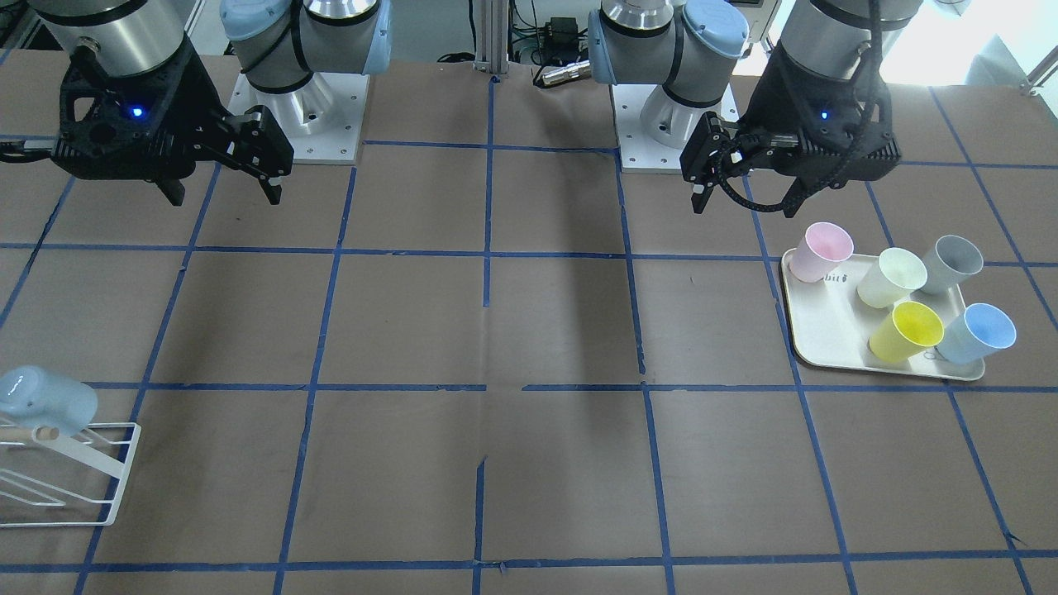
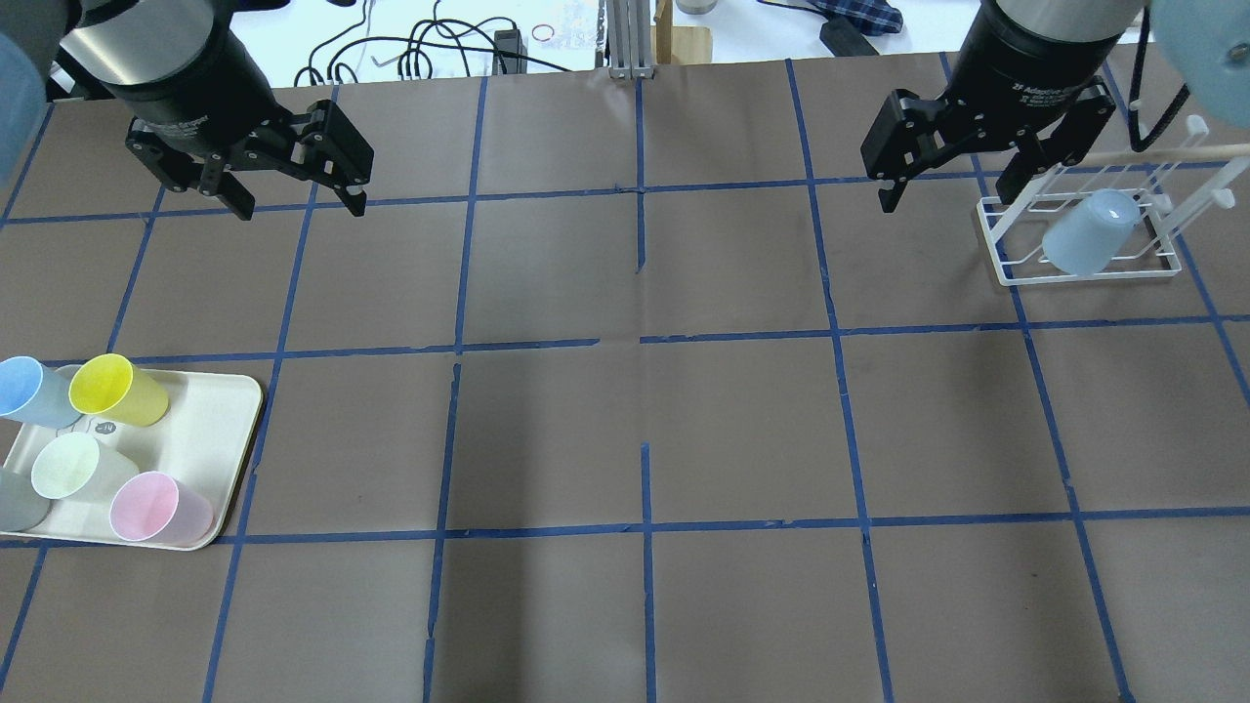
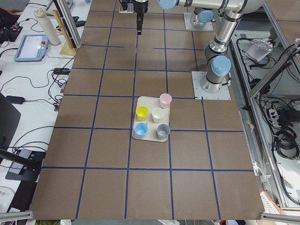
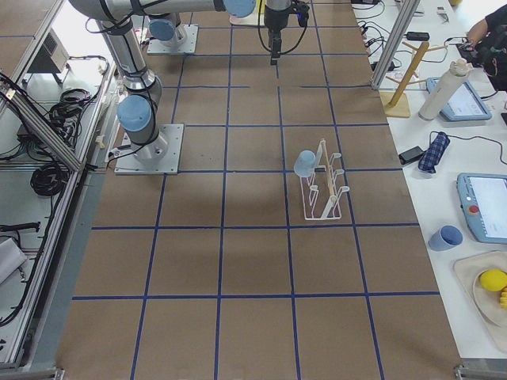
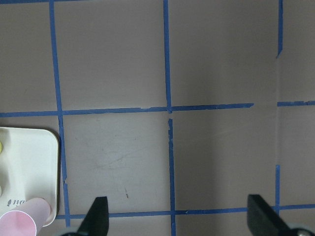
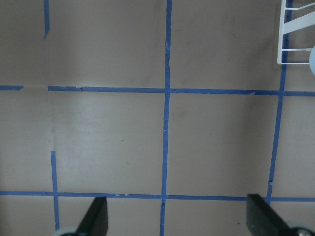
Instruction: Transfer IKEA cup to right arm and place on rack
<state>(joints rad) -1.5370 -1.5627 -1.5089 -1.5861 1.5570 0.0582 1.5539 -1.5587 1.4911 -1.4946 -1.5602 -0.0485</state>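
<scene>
One pale blue IKEA cup (image 2: pixel 1089 234) hangs upside down on the white wire rack (image 2: pixel 1084 277); it also shows in the front view (image 1: pixel 45 398) on the rack (image 1: pixel 120 471). A second pale blue cup (image 2: pixel 24 391) stands on the cream tray (image 2: pixel 210 430) at the far left. My left gripper (image 2: pixel 301 200) is open and empty, raised above the table behind the tray. My right gripper (image 2: pixel 945 195) is open and empty, just left of the rack. The left wrist view shows open fingers (image 5: pixel 96 216) over bare table, and so does the right wrist view (image 6: pixel 96 216).
The tray also holds a yellow cup (image 2: pixel 117 389), a pale green cup (image 2: pixel 68 467), a pink cup (image 2: pixel 151 508) and a grey cup (image 1: pixel 955 263). Brown table with a blue tape grid. Arm bases (image 1: pixel 297 107) stand at the robot's edge.
</scene>
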